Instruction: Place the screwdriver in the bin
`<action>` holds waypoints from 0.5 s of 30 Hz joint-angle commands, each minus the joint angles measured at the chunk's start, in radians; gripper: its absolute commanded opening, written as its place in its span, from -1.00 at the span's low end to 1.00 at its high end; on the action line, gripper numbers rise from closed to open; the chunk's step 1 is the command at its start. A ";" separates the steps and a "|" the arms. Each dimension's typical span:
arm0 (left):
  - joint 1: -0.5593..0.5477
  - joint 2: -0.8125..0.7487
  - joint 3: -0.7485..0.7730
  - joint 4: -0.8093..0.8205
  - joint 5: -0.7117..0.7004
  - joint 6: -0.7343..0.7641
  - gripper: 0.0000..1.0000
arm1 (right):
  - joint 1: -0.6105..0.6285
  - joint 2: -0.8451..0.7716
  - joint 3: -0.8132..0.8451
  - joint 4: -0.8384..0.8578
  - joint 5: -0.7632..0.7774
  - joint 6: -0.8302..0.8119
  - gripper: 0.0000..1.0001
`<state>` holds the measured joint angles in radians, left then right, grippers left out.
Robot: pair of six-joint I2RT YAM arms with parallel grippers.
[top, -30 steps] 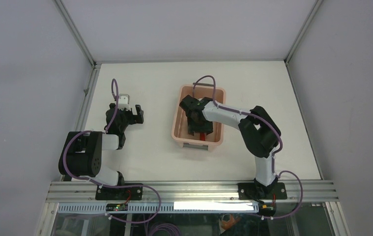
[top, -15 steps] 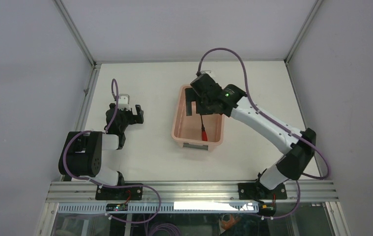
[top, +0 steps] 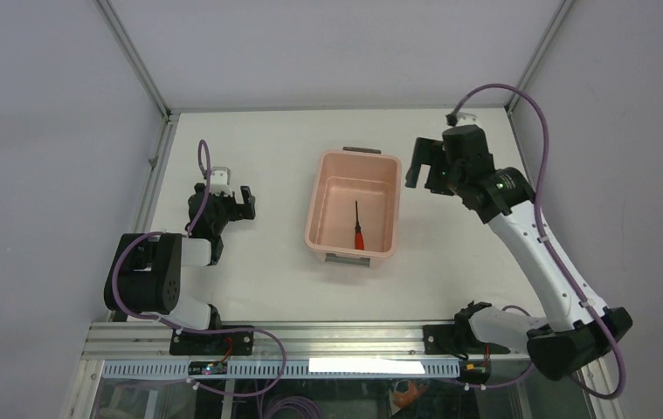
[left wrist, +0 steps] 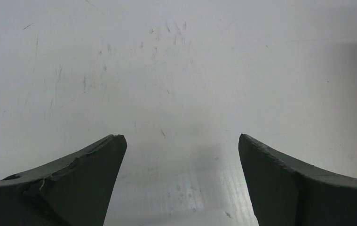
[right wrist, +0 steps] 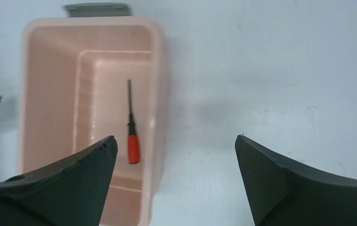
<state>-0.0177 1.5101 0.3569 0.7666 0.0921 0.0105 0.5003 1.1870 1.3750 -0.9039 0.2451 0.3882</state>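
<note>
Change: your right claw (top: 426, 175) has risen out of the salmon-pink rectangular plastic bin (top: 317, 205) and hangs beside its far right corner, wide open and empty.
Thing: the small red-handled screwdriver with a black shaft (top: 357, 229) lies flat on the bin floor; the task looks done.
Other arm: your left claw (top: 242, 201) is wide open, empty, well apart from the bin.
Room: only the bin's right wall is near; the white bench (top: 266, 279) beyond it is free.

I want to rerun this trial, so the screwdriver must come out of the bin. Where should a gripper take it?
By the red handle, its thickest part, descending from straight above with fingers spanning its width. The screwdriver lies flat on the floor of the bin, whose walls would likely block a sideways approach.
</note>
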 commanded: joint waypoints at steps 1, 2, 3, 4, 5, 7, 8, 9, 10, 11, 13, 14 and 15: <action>0.010 -0.004 0.017 0.057 0.025 -0.009 0.98 | -0.188 -0.087 -0.181 0.108 -0.091 -0.032 0.98; 0.010 -0.004 0.017 0.058 0.025 -0.008 0.98 | -0.228 -0.102 -0.230 0.128 -0.123 -0.030 0.98; 0.010 -0.004 0.017 0.057 0.024 -0.008 0.98 | -0.269 -0.119 -0.282 0.171 -0.165 -0.028 0.98; 0.010 -0.004 0.017 0.057 0.024 -0.008 0.98 | -0.301 -0.134 -0.329 0.201 -0.210 -0.027 0.98; 0.009 -0.005 0.017 0.057 0.024 -0.009 0.98 | -0.324 -0.152 -0.381 0.232 -0.250 -0.028 0.98; 0.010 -0.004 0.018 0.057 0.025 -0.009 0.98 | -0.340 -0.192 -0.474 0.283 -0.288 -0.021 0.98; 0.010 -0.004 0.018 0.057 0.024 -0.008 0.98 | -0.341 -0.215 -0.522 0.309 -0.291 -0.011 0.98; 0.010 -0.005 0.017 0.057 0.024 -0.007 0.98 | -0.341 -0.236 -0.568 0.337 -0.292 0.008 0.98; 0.010 -0.004 0.017 0.057 0.024 -0.008 0.98 | -0.341 -0.256 -0.621 0.375 -0.293 0.030 0.98; 0.010 -0.004 0.017 0.057 0.024 -0.008 0.98 | -0.341 -0.272 -0.663 0.403 -0.300 0.051 0.98; 0.010 -0.004 0.017 0.057 0.023 -0.009 0.98 | -0.342 -0.293 -0.728 0.446 -0.299 0.072 0.98; 0.010 -0.004 0.017 0.057 0.024 -0.008 0.98 | -0.341 -0.299 -0.749 0.456 -0.294 0.080 0.98; 0.010 -0.004 0.017 0.057 0.024 -0.008 0.98 | -0.341 -0.303 -0.767 0.463 -0.286 0.087 0.98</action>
<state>-0.0177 1.5101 0.3569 0.7666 0.0921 0.0105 0.1623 0.9241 0.6613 -0.5995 -0.0124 0.4210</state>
